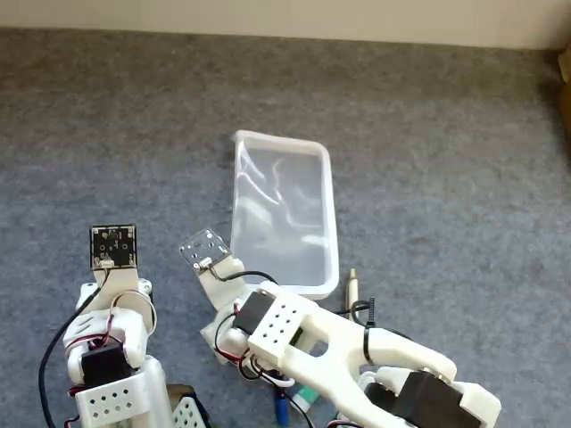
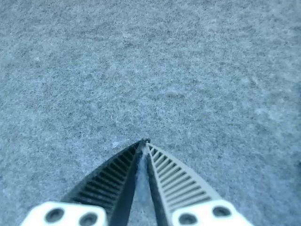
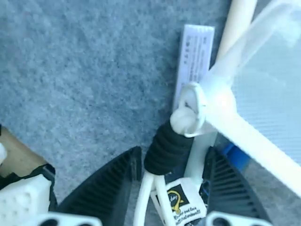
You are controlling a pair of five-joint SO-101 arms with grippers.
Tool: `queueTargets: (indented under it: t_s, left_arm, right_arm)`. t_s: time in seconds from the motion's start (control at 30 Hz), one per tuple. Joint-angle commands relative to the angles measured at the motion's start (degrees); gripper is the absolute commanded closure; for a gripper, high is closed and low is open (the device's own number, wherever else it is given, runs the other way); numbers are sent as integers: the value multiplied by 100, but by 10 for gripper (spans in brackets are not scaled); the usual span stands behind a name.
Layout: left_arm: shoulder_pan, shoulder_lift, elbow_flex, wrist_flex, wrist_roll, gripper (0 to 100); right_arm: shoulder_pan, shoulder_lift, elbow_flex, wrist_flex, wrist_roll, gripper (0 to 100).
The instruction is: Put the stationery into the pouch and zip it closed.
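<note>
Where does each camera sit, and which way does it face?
High view: fixed above, looking down at the carpet, pouch, left arm and right arm.
Left wrist view: on the left arm, facing carpet past its shut fingers.
Right wrist view: on the right arm, facing pens and pouch past its gripper.
Shared: high and right wrist views both show the pouch.

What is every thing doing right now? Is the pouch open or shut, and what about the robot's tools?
pouch: lying flat on the carpet, looks empty; zip too hard to see.
cream pen: lying on the carpet outside the pouch, by its corner.
left tool: shut, holding nothing, over bare carpet.
right tool: part open around the pouch's black zip pull; not squeezing it.
</note>
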Motion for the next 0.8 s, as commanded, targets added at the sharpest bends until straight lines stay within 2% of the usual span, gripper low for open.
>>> queueTargets:
  t_s: [0.0,0.17,0.6,0.77]
  left_arm:
    - [-66,4,119,-105,-44,989]
    - [-66,4,119,-97,-44,989]
    - [-66,4,119,-79,-44,991]
    - [-66,4,119,-79,-44,992]
  right_arm:
    - [66,-13,-356,-110,-9,796]
    - [66,-57,-347,-110,0,856]
    - [110,-66,-312,-75,9,861]
    - [356,-66,-312,-75,9,875]
